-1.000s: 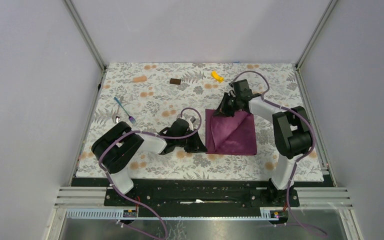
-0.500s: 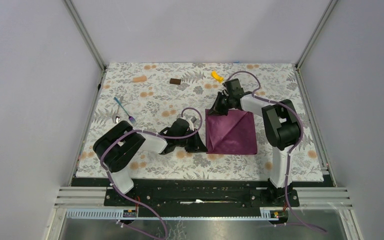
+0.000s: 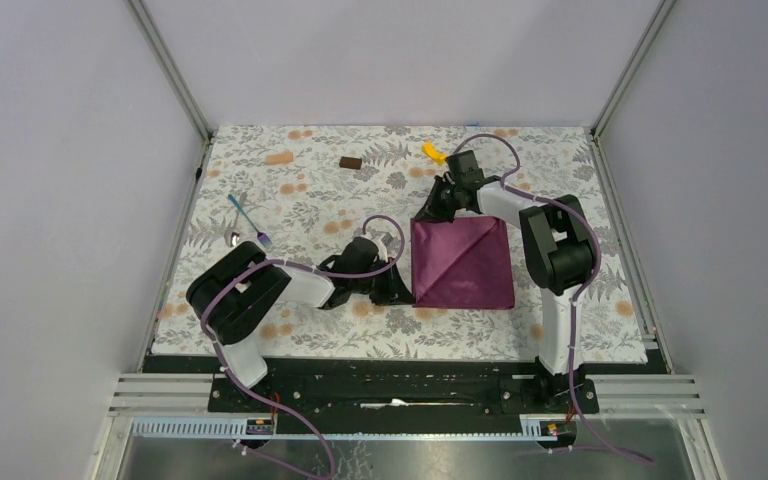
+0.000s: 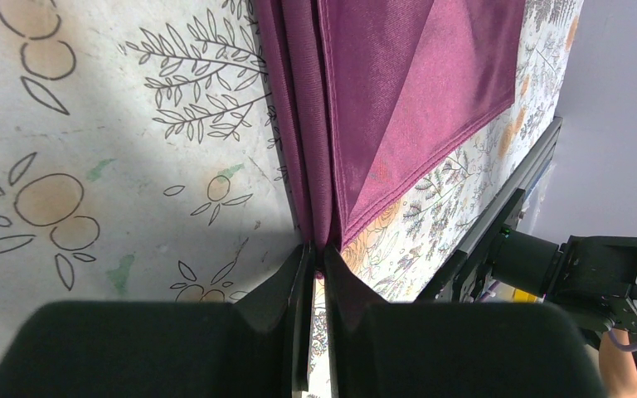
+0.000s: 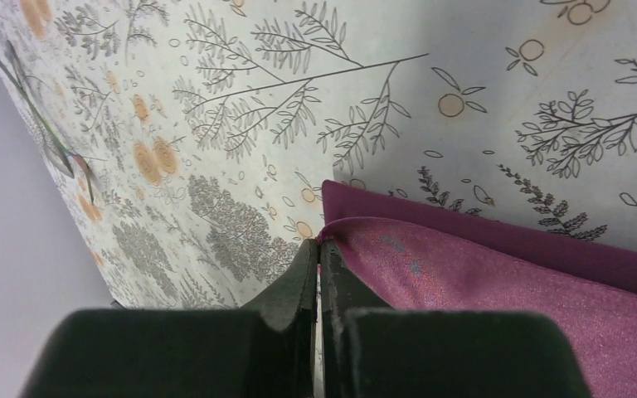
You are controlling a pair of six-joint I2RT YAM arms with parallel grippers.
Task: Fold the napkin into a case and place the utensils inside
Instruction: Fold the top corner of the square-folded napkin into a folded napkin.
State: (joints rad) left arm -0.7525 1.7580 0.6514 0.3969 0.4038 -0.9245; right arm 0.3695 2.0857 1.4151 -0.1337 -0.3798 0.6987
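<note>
Top external view: folded napkin held at two corners.
Nearest, the left pincer [image 4: 313,253] is clamped on the near left corner of the plum napkin [image 3: 465,265], which lies flat on the floral cover [image 3: 310,180]. Farther, the right pincer [image 5: 318,249] is pressed together on its far left corner. The utensils [image 3: 248,224] lie well apart, to the left.

We see our right gripper [image 5: 318,247], jaws pinched on a corner of the napkin [image 5: 481,274]; its lower layer lies on the floral worktop [image 5: 216,124].
</note>
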